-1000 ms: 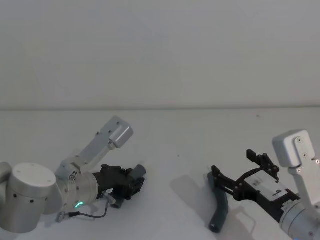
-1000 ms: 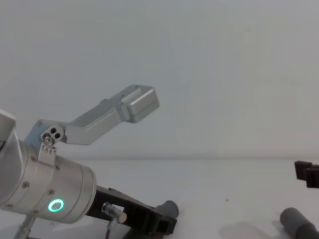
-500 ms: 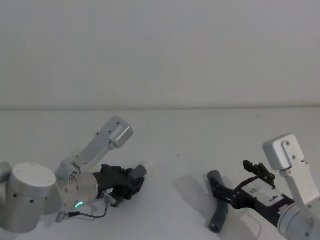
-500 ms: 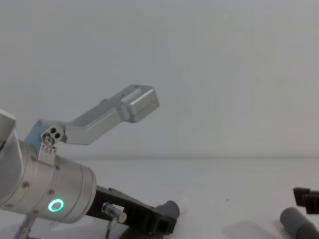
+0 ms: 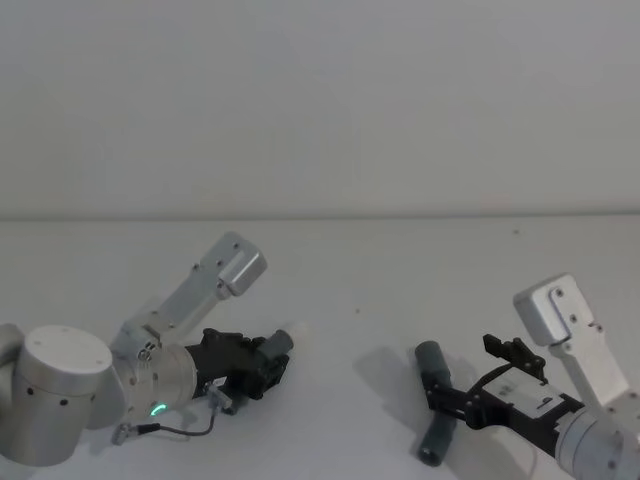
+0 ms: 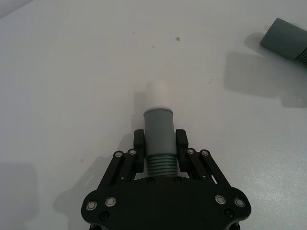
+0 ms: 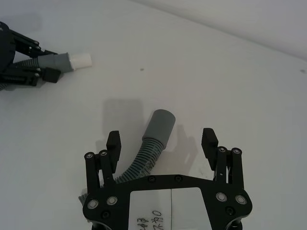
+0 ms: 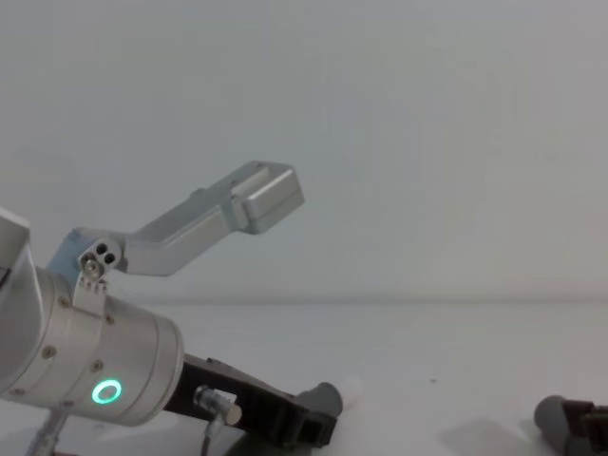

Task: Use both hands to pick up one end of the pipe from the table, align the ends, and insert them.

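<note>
Meanwhile, above the white table (image 5: 360, 270), the robot's silver left arm (image 5: 65, 390) sits well to the left of the wide grey cuff (image 7: 159, 125). Its left gripper (image 6: 159, 143) is clamped on the narrower cuff (image 6: 158, 125) with the white tip (image 6: 158, 93). The right gripper (image 7: 162, 139) is spread wide, one finger on either side of the pipe just behind the wide grey cuff, touching neither side. From that cuff the pipe runs back under the right gripper's palm, so the cuff's long axis points away from this gripper and leans toward the wall. The white tip lies well apart from the wide grey cuff and aims past it, not into it. The right arm is plainly the nearer; closing on the pipe looks to be its next step.
</note>
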